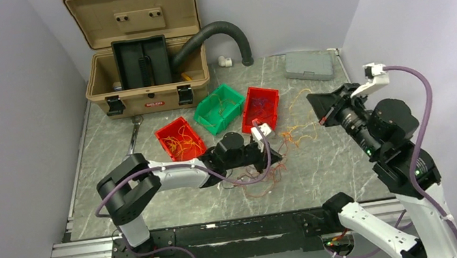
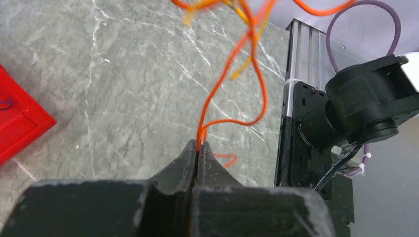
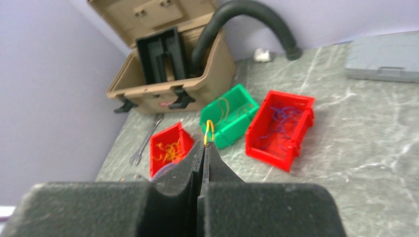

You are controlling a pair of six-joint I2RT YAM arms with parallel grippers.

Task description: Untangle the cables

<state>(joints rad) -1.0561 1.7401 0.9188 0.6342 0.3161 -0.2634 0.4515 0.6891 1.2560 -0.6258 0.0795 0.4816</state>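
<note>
The cables lie as a loose tangle (image 1: 265,178) of orange, red and dark strands mid-table, with a smaller orange clump (image 1: 297,135) to its right. My left gripper (image 1: 267,158) reaches low over the tangle. In the left wrist view that gripper (image 2: 200,146) is shut on an orange cable (image 2: 202,132), which rises out of the closed jaws. My right gripper (image 1: 317,106) is held high at the right. Seen from the right wrist, it (image 3: 203,144) is shut on a small yellow cable loop (image 3: 209,129).
Three bins stand behind the tangle: a red bin (image 1: 162,137) with orange strands, a green bin (image 1: 205,111) with yellow ones, a red bin (image 1: 272,94) with purple ones. Behind are an open tan toolbox (image 1: 149,96), black hose (image 1: 220,30), grey case (image 1: 309,64) and wrench (image 1: 134,132).
</note>
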